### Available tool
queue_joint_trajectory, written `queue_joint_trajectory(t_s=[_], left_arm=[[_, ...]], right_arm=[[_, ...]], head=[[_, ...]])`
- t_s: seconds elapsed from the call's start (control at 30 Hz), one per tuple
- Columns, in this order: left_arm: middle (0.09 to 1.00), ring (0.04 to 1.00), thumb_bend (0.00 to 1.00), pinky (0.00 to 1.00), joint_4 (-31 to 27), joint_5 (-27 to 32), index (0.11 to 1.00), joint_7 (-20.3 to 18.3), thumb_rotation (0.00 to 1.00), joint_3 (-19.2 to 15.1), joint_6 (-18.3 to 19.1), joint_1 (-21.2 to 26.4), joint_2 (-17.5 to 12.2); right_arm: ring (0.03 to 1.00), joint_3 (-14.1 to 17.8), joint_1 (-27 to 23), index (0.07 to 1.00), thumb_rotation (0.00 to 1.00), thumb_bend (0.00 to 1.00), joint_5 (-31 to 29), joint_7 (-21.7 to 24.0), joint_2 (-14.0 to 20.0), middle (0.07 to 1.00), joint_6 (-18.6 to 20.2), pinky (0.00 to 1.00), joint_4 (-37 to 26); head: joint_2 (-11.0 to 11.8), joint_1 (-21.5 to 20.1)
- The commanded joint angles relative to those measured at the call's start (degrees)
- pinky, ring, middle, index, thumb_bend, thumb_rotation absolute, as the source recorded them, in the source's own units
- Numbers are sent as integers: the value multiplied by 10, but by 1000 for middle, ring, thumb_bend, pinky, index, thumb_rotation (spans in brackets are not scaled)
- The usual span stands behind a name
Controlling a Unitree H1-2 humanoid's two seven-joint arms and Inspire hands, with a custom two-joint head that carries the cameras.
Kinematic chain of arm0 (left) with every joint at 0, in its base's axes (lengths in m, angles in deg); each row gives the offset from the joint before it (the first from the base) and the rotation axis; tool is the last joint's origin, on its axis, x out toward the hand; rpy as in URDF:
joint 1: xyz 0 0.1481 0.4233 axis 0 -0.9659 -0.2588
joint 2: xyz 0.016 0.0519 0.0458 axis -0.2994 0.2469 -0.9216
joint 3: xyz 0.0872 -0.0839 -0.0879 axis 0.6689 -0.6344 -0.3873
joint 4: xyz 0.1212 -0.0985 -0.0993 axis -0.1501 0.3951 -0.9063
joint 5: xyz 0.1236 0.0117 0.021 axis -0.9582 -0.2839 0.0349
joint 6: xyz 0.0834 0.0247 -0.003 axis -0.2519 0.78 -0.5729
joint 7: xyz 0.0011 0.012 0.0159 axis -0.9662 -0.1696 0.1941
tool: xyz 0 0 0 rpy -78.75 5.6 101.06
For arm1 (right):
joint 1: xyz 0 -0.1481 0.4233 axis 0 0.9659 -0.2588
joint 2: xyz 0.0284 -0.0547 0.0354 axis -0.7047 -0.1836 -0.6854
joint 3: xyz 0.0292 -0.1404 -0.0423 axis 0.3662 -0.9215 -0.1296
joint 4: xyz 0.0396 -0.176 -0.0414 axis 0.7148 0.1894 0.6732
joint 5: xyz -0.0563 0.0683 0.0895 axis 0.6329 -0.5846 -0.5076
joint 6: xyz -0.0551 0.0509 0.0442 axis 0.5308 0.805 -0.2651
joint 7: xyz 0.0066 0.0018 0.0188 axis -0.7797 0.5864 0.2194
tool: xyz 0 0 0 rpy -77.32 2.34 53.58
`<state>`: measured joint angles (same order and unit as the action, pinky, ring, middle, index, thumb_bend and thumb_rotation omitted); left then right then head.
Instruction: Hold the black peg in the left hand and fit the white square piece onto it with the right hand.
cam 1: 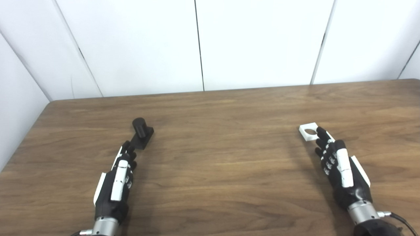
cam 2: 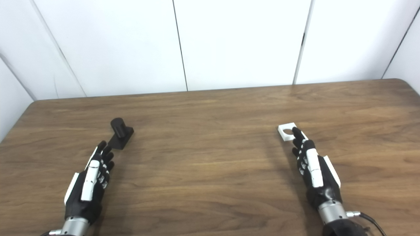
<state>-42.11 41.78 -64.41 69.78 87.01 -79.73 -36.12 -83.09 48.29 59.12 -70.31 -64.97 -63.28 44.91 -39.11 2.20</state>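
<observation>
Black peg [cam 1: 142,131] stands on desk [cam 1: 223,170] left side, left hand [cam 1: 118,178] empty, fingers extended at its base; white square piece [cam 1: 310,131] lies right, right hand [cam 1: 341,167] fingertips over it, ungrasped

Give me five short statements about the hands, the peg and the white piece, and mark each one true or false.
1. The black peg stands on the table, not lifted. True.
2. The left hand grips the peg. False: it is open, fingertips just short of the peg's base.
3. The white square piece has a round hole. True.
4. The white piece sits on the peg. False: they lie far apart.
5. The right hand is a closed fist. False: its fingers are extended, reaching the piece.
</observation>
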Motion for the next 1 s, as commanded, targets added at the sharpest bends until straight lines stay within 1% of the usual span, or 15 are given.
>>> queue_joint_trajectory(t_s=[0.0,0.07,0.13,0.23,0.33,0.47,0.53,0.67,0.7,0.73,0.8,0.83,0.9,0.93,0.97], left_arm=[[1000,1000,475,1000,-21,-4,1000,1,836,3,-2,1,-3],[1000,1000,484,1000,-20,-5,1000,2,823,4,-2,0,-3],[1000,1000,501,1000,-21,-7,1000,4,792,5,-1,0,-1],[1000,1000,526,1000,-19,-5,1000,4,734,6,-3,1,1],[1000,1000,535,1000,-19,-5,1000,5,712,8,-3,0,3],[1000,1000,509,1000,-27,-7,999,14,723,7,5,-1,8],[1000,1000,509,1000,-29,-10,999,15,727,10,6,-2,5],[1000,1000,533,1000,-28,-27,993,24,676,14,9,-1,2],[1000,1000,537,1000,-27,-28,991,27,617,12,8,-1,4],[1000,1000,538,1000,-26,-29,991,30,609,11,6,0,6],[994,1000,569,1000,-22,-49,975,41,552,11,1,3,8],[990,1000,578,1000,-21,-64,969,47,546,13,0,5,8],[962,971,585,970,-23,-120,938,70,550,20,1,8,5],[953,960,578,958,-28,-163,929,88,538,26,10,12,6],[945,948,563,944,-33,-197,921,102,503,30,16,16,8]], right_arm=[[1000,-2,-1,947,1000,652,-2,0,-3,994,-4,1000,-15],[1000,-1,-1,948,1000,649,-5,1,-3,991,-5,1000,-14],[1000,0,0,946,1000,643,-8,3,-2,991,-7,1000,-13],[1000,2,2,956,1000,634,-15,7,1,999,-8,1000,-14],[1000,2,2,955,1000,645,-14,7,3,999,-10,1000,-11],[1000,-1,2,951,1000,648,-7,7,6,999,-13,1000,-8],[1000,-2,2,948,1000,646,-8,6,4,996,-12,1000,-8],[1000,-2,1,944,1000,655,-8,3,0,986,-12,1000,-8],[1000,-2,1,944,1000,661,-6,2,0,990,-12,1000,-9],[1000,-2,1,944,1000,661,-5,2,0,990,-11,1000,-9],[1000,-2,0,950,1000,663,-6,2,1,993,-12,1000,-8],[1000,-2,0,951,1000,663,-6,2,1,992,-12,1000,-8],[1000,-2,-1,951,1000,667,-6,2,1,992,-11,1000,-8],[1000,-1,-1,952,1000,669,-6,2,1,993,-11,1000,-7],[1000,-1,-2,952,1000,670,-7,2,1,994,-11,1000,-7]], head=[[-1,0],[-1,9],[-2,25],[-2,35],[-3,35],[-4,33],[-4,31],[-2,27],[-2,27],[-2,27],[-1,25],[-1,24],[0,24],[0,24],[0,24]])
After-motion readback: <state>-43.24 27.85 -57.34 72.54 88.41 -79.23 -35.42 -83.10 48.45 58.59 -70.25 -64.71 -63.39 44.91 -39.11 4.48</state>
